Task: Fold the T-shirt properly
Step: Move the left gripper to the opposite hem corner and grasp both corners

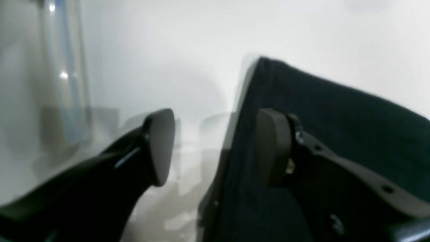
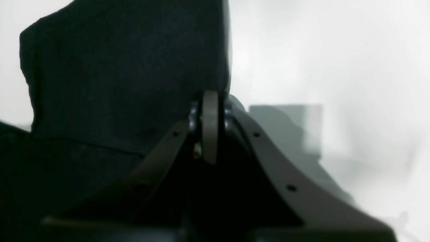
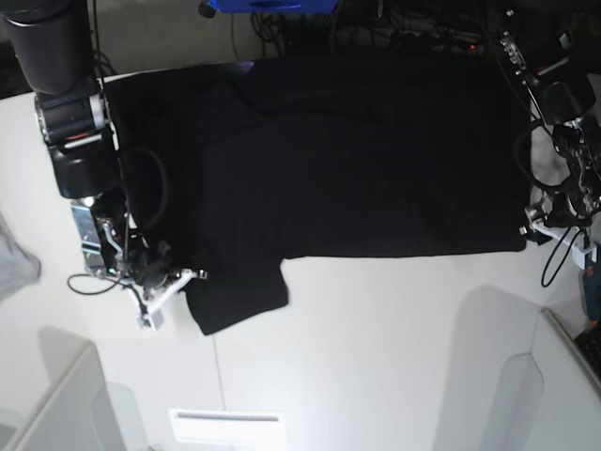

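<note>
Table [image 3: 376, 329]: white, smooth, bare across the near half.
T-shirt [image 3: 357, 160]: black, plain side up, spread flat over the far half, lower edge running straight across.
Sleeve [image 3: 239, 296]: sticks out toward the near side at the shirt's left end.
Grey cloth [image 3: 14, 263]: at the left edge, well apart from the shirt.

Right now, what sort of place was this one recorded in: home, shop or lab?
Most likely a robotics lab bench. A black T-shirt lies spread on a plain white table, cables and electronics crowd the far edge, and clear panels stand at the near corners.
</note>
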{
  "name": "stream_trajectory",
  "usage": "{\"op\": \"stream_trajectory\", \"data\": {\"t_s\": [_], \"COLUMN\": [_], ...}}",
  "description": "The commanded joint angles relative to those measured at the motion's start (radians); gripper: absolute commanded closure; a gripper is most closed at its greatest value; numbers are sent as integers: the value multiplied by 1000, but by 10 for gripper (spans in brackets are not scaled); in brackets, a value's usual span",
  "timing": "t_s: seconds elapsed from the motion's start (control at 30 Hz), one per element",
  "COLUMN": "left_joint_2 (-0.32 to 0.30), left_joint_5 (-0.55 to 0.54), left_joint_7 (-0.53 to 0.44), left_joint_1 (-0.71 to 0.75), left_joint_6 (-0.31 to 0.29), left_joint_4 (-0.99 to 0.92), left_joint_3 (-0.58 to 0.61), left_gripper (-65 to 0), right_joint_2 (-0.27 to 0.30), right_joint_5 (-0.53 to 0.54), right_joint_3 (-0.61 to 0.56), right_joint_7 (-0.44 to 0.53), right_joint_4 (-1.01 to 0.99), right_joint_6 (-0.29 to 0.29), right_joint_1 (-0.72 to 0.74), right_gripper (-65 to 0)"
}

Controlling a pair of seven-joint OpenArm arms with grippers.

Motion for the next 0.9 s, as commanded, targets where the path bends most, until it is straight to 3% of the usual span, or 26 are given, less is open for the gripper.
{"op": "stream_trajectory", "data": {"t_s": [0.0,0.1,0.4,0.5,0.87], "left_joint_2": [-25,-26,-22,-22,-10], "left_joint_5": [-6,-9,-1,-1,-3], "left_joint_7": [-25,-47,-62,-64,-94], "left_joint_1": [-36,-59,-100,-142,-163], "left_joint_6": [-4,-4,-3,-3,-3], "left_joint_4": [-6,-43,-86,-150,-206], "left_joint_3": [-2,4,13,86,142], "left_gripper": [-434,-489,-490,-490,-403], "right_joint_2": [9,9,9,9,9], "right_joint_5": [5,5,8,8,8], "right_joint_3": [5,2,4,5,5], "right_joint_7": [4,4,4,4,4], "right_joint_4": [12,12,12,12,14], "right_joint_6": [6,8,8,8,8], "right_joint_1": [29,29,29,29,28], "right_gripper": [0,0,0,0,0]}}
